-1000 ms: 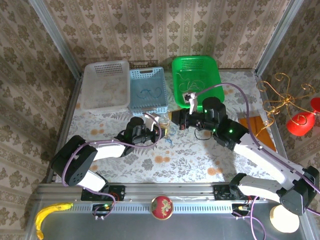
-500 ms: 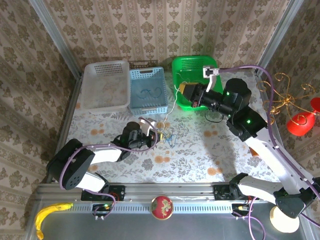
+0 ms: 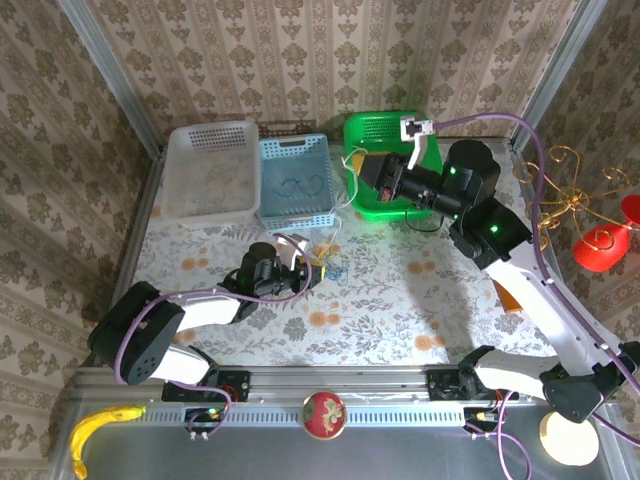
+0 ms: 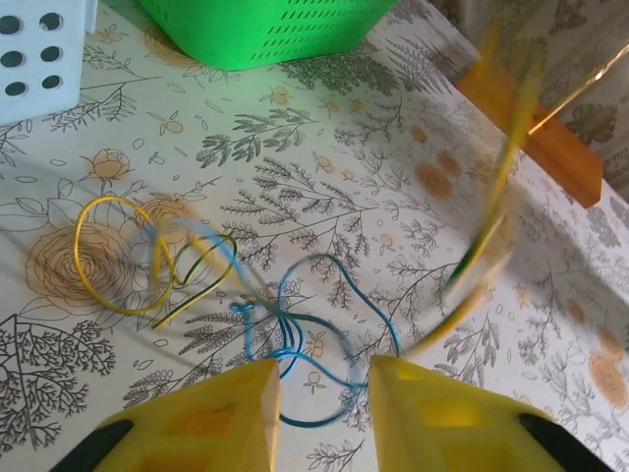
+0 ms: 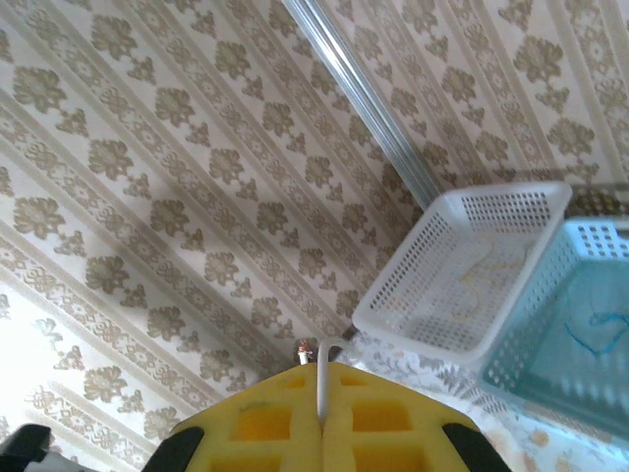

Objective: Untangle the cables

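Staged robot test cell: wallpaper panels (image 3: 300, 50), floral tablecloth (image 3: 400, 300).

1. Blue cable (image 4: 279, 335): thin, knotted into several loops, lying flat on the surface.
2. Yellow cable (image 4: 108, 198): open loop just left of the blue one, strands crossing.
3. Pale cable (image 5: 320, 366): thin, upright, pinched in right tool (image 5: 324, 393).
4. Yellow-green cable (image 4: 496, 211): blurred, to the right.
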Action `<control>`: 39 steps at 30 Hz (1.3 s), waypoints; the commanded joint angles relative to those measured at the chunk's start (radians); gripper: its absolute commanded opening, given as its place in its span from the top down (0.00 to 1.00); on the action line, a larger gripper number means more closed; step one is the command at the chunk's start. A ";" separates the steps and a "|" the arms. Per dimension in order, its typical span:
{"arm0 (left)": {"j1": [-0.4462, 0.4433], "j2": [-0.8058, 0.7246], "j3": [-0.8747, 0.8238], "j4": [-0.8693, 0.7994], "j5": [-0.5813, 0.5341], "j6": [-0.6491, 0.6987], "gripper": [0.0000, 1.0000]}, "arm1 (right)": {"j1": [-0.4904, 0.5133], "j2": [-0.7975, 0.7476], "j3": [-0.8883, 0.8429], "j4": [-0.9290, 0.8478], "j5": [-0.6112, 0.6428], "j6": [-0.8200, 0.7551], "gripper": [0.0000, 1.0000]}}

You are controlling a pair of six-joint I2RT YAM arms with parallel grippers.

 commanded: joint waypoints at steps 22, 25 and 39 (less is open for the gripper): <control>0.016 -0.270 0.045 -0.216 0.017 0.030 0.31 | -0.035 0.056 0.161 -0.017 -0.070 0.015 1.00; 0.020 -0.299 0.065 -0.252 0.019 0.042 0.27 | -0.025 0.040 0.116 0.016 -0.088 0.051 1.00; 0.021 -0.349 0.030 -0.271 0.016 0.037 0.21 | 0.058 -0.011 0.020 0.059 -0.063 0.066 1.00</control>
